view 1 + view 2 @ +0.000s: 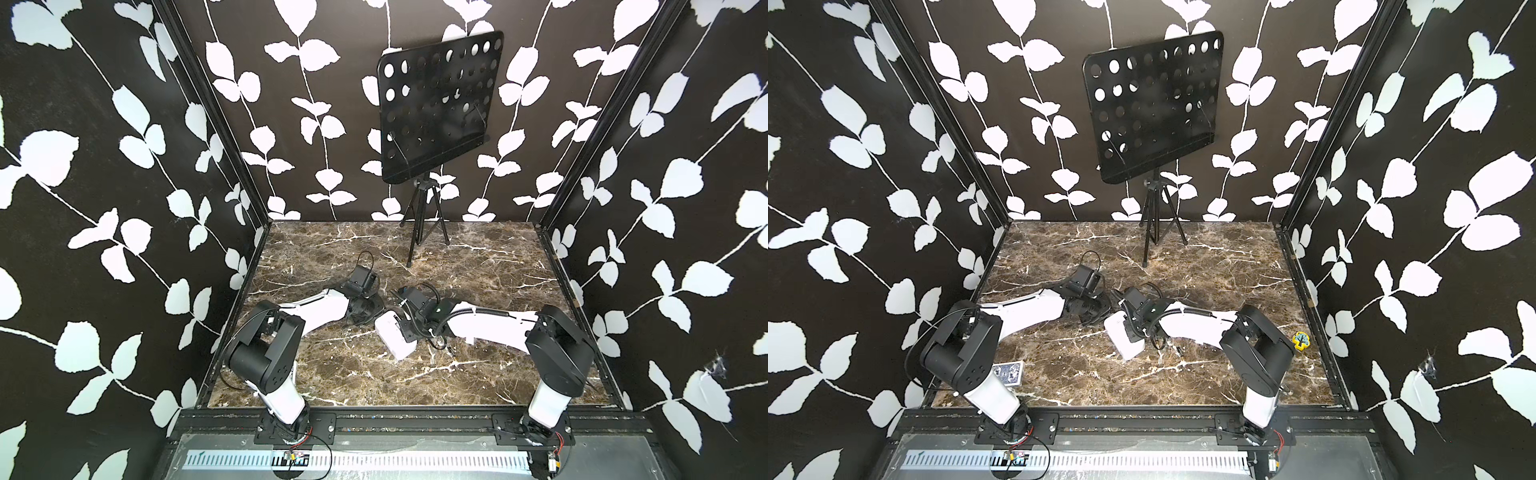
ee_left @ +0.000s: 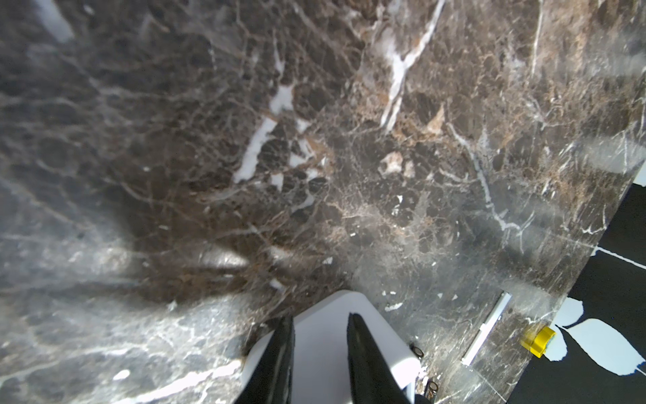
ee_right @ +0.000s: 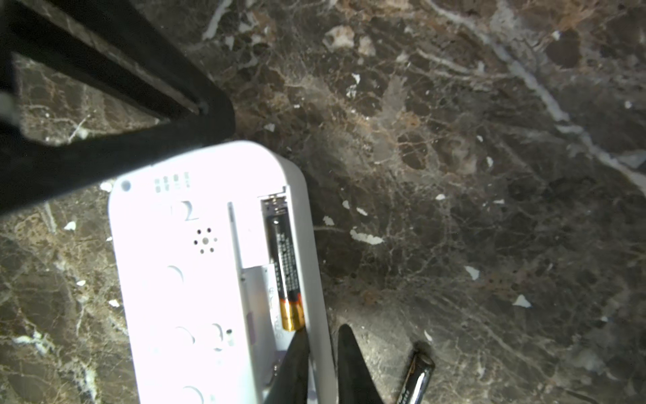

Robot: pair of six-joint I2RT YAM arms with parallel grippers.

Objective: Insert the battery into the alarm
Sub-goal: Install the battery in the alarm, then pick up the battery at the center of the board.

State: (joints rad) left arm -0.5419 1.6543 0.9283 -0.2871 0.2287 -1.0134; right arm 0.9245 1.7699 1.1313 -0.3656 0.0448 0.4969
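The white alarm [image 1: 395, 340] lies back-up mid-table, between both arms. In the right wrist view its battery bay is uncovered, and a black-and-gold battery [image 3: 285, 273] lies in the slot by the side wall. My right gripper [image 3: 323, 330] is shut on that wall of the alarm [image 3: 195, 280]: one finger sits inside the bay against the battery's gold end, the other outside. My left gripper [image 2: 320, 321] is open, its fingers over the far end of the alarm [image 2: 321, 349]; I cannot tell whether they touch it. A loose battery [image 3: 416, 377] lies on the table beside the right fingers.
A black perforated stand [image 1: 436, 112] on a tripod rises at the back. A blue-patterned card box [image 1: 1008, 372] lies front left, by the left arm's base. A yellow piece [image 1: 1300, 340] sits at the right edge. A thin white strip [image 2: 486, 328] lies near the yellow piece.
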